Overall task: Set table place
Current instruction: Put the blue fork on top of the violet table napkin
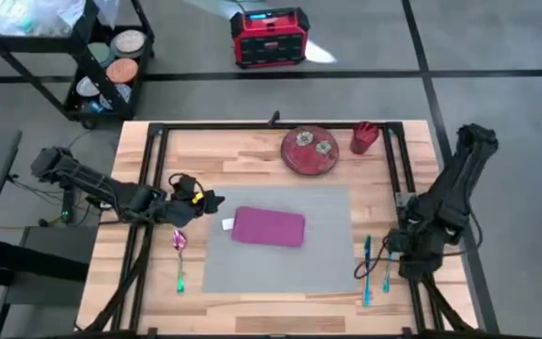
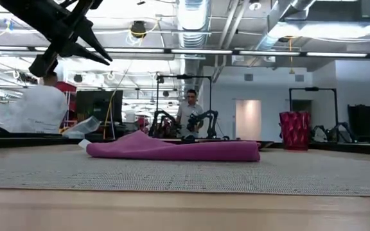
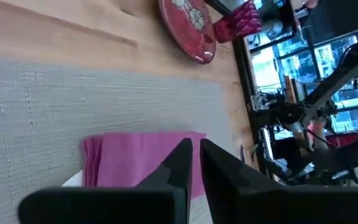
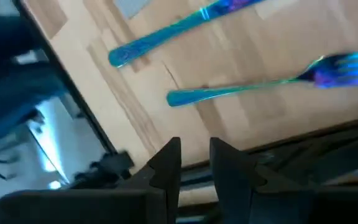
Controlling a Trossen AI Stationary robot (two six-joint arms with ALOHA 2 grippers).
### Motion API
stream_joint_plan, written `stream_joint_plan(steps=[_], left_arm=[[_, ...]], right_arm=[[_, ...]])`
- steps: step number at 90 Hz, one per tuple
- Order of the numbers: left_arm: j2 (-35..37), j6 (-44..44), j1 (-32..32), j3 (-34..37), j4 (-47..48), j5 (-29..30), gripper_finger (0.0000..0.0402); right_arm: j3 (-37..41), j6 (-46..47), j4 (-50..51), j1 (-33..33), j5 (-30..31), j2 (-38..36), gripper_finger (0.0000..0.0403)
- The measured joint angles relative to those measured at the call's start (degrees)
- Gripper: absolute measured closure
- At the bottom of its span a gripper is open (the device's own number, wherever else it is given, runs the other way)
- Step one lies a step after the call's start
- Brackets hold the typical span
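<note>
The grey placemat (image 1: pixel 327 264) lies flat in the middle of the light-wood table (image 1: pixel 252 151). A folded magenta napkin (image 1: pixel 269 227) rests on the mat. My left gripper (image 1: pixel 215 200) hovers above the mat's far left corner with its fingers close together and nothing between them; in the left wrist view the left gripper (image 3: pixel 196 163) points over the napkin (image 3: pixel 142 158). My right gripper (image 4: pixel 196 163) hangs narrowly open over the table's right side, just above a teal fork (image 4: pixel 260 84) and a teal knife (image 4: pixel 179 31) that lie flat on the wood.
A red patterned plate (image 1: pixel 310 150) and a red cup (image 1: pixel 365 137) stand at the table's far edge. A spoon (image 1: pixel 180 256) lies left of the mat. Black rails (image 1: pixel 149 188) run along both sides. A black cart (image 1: pixel 102 66) stands beyond the far left corner.
</note>
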State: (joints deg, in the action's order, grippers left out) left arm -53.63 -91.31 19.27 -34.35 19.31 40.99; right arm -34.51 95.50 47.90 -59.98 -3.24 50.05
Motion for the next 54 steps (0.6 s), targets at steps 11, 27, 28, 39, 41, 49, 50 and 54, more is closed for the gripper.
stream_joint_plan(steps=[11, 27, 28, 39, 41, 49, 50, 54], left_arm=[[0.0, 2.4, -0.7, 0.0, -0.7, 0.0, 0.0386], [0.0, 3.2, -0.8, 0.0, -1.1, -0.3, 0.0386], [0.0, 3.2, -0.8, 0.0, -1.1, -0.3, 0.0386], [0.0, 3.3, -0.8, 0.0, -1.1, -0.5, 0.0386], [0.0, 3.3, -0.8, 0.0, -1.2, -0.5, 0.0386], [0.0, 3.3, -0.8, 0.0, -1.3, -0.7, 0.0386], [0.0, 3.3, -0.8, 0.0, -1.3, -0.7, 0.0386], [0.0, 3.3, -0.8, 0.0, -1.3, -0.7, 0.0386]], right_arm=[[0.2, 4.6, -1.1, -0.6, 0.2, 1.4, 0.0324], [0.3, 18.1, -1.1, 1.5, 0.4, 4.4, 0.0285], [0.2, 19.1, -1.1, 1.7, 0.4, 4.6, 0.0282], [0.3, 26.2, -2.5, 3.8, 1.3, 7.0, 0.0257], [0.2, 27.4, -2.7, 4.0, 1.5, 7.5, 0.0254], [0.2, 33.0, -2.9, 4.7, 1.4, 9.9, 0.0248], [0.3, 33.2, -3.0, 5.0, 1.2, 10.2, 0.0248], [0.2, 33.5, -3.8, 6.3, 0.5, 11.3, 0.0249]])
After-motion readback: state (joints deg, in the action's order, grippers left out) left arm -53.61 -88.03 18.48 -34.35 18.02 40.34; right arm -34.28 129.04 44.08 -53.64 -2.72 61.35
